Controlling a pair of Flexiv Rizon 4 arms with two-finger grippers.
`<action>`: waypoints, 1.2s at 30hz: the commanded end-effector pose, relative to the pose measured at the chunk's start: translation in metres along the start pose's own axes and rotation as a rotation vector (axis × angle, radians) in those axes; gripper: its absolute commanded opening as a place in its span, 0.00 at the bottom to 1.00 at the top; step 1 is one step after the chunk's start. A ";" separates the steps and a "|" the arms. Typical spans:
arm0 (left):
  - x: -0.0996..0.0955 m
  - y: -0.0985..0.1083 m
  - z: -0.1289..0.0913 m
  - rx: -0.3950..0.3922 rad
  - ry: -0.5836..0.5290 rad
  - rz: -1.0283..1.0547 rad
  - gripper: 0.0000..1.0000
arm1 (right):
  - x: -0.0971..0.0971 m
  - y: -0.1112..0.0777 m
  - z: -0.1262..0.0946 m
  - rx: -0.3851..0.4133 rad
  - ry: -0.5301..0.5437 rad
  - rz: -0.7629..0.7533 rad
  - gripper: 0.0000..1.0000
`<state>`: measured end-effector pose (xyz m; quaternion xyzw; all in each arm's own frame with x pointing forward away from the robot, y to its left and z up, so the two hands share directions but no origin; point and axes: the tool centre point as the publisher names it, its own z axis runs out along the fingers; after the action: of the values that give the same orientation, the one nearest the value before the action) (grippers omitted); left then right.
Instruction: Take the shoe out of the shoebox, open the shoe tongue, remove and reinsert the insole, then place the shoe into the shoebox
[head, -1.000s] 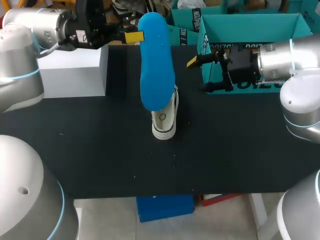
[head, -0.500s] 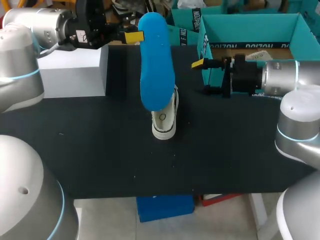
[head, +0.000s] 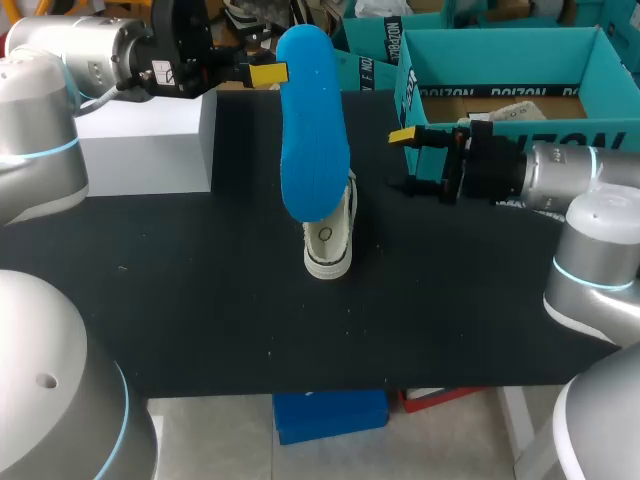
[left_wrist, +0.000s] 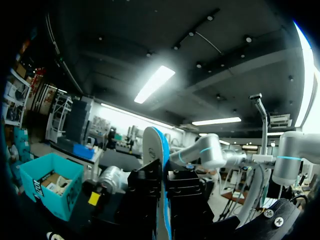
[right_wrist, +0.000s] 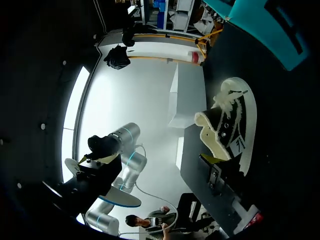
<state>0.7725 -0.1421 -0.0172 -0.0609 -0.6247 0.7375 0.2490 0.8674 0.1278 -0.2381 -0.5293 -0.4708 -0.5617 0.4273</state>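
A white sneaker (head: 328, 243) stands near the middle of the black table (head: 200, 310), out of its box. Just to its right, and apart from it, the right gripper (head: 400, 160) points at the shoe with its yellow-tipped fingers (head: 402, 135) spread wide and nothing between them. From that arm's wrist, the sneaker (right_wrist: 232, 127) sits ahead of the fingers with its laces showing.

Above and behind the shoe, a blue insole (head: 312, 120) stands on end, gripped at its upper edge by the left gripper (head: 268, 73), which comes in from the left. The left wrist view shows the insole (left_wrist: 152, 150) edge-on, clamped between the black fingers. Its lower end overlaps the sneaker's top in the head view, and it is unclear whether they touch.

Farther back, the open teal shoebox (head: 500, 45) sits at the table's far right, behind the right gripper. A white box (head: 150, 140) sits at the far left.
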 end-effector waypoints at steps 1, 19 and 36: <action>0.000 0.001 0.000 0.000 -0.001 0.002 0.00 | -0.001 0.002 0.002 0.003 0.000 0.000 1.00; -0.009 0.041 0.005 -0.560 -0.071 1.116 0.00 | -0.001 0.002 0.002 0.003 0.000 0.000 1.00; -0.020 0.049 -0.006 -0.533 -0.041 1.167 0.00 | -0.001 0.002 0.002 0.003 0.000 0.000 1.00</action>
<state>0.7854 -0.1509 -0.0718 -0.3947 -0.6661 0.6110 -0.1649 0.8699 0.1269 -0.2379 -0.5275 -0.4724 -0.5606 0.4293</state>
